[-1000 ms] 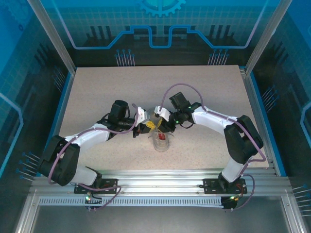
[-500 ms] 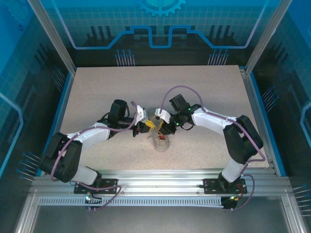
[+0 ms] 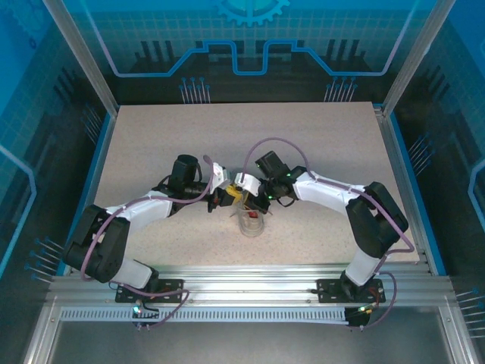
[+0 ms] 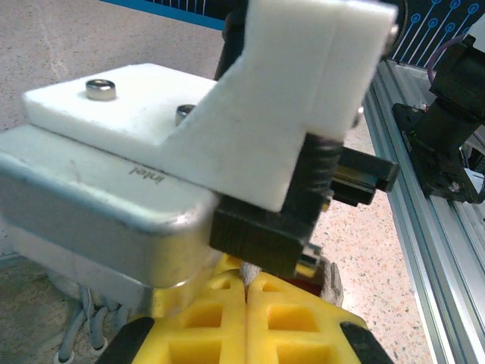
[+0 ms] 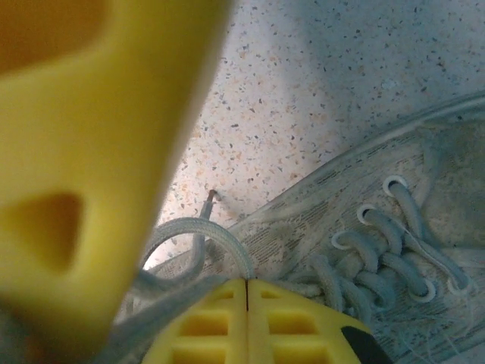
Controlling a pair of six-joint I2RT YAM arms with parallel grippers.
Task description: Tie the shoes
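Now, across the speckled table (image 3: 326, 144), the left arm (image 3: 144, 208) and right arm (image 3: 333, 193) bend inward until their wrists nearly meet just beyond the middle of the near edge. Compared with a second ago, the right arm has swung its wrist further left, closing up on its partner. Directly beneath that meeting point, on the side nearer the bases, stands the small whitish-grey sneaker (image 3: 251, 221), with a red patch showing inside it. The left gripper (image 3: 231, 199) has its yellow fingers pressed flat together, as it has had throughout; whether a strand is trapped between them I cannot tell. The right gripper (image 3: 250, 200) stood slightly parted a moment ago and has now snapped fully closed, the seam between its fingers a hairline in its own wrist view. There the laces (image 5: 201, 235) form a small loop arching up above the table beside the sneaker's eyelet rows, and the loop's near end runs down to the closed tips, so a pinch on the lace looks likely, though the contact itself is hidden behind the fingers. If the pinch is real, each gripper could now have a strand to work with and the tie could begin. The sneaker is not yet knotted, so I judge the task to be at an early stage.
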